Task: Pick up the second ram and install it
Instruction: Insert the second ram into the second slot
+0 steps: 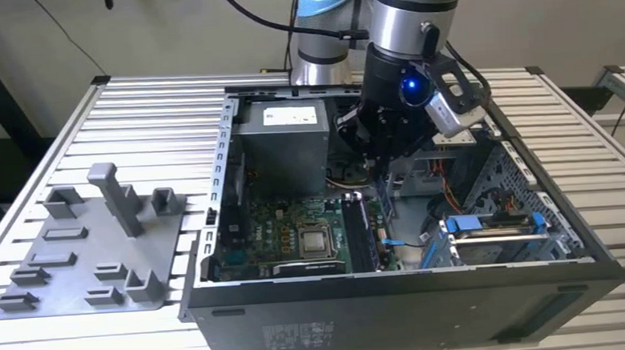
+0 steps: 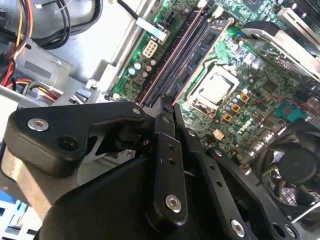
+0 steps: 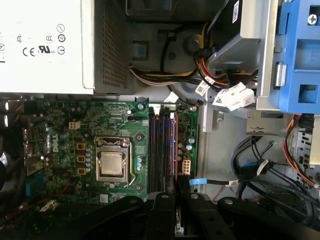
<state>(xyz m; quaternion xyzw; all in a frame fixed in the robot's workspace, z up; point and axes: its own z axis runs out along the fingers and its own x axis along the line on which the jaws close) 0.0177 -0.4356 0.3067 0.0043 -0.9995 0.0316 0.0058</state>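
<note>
My claw [image 2: 167,107] hung over the RAM slots [image 2: 175,60].
Fingers pressed together in both wrist views; only the exterior view showed the tray [image 1: 81,251].

Motherboard [image 3: 75,145]: CPU socket [image 3: 112,165] beside RAM slots [image 3: 162,150]; fingers [image 3: 167,210] over slots.

A slatted metal bench [image 1: 127,112] carries everything. On it, towards the exterior view's left, lies a flat grey fixture plate [image 1: 86,251] with upright posts and small brackets. Just beside it, towards the exterior view's right, sits an open computer case [image 1: 406,314], its side panel off and its inside facing up. The arm's base [image 1: 322,58] stands behind the case.
</note>
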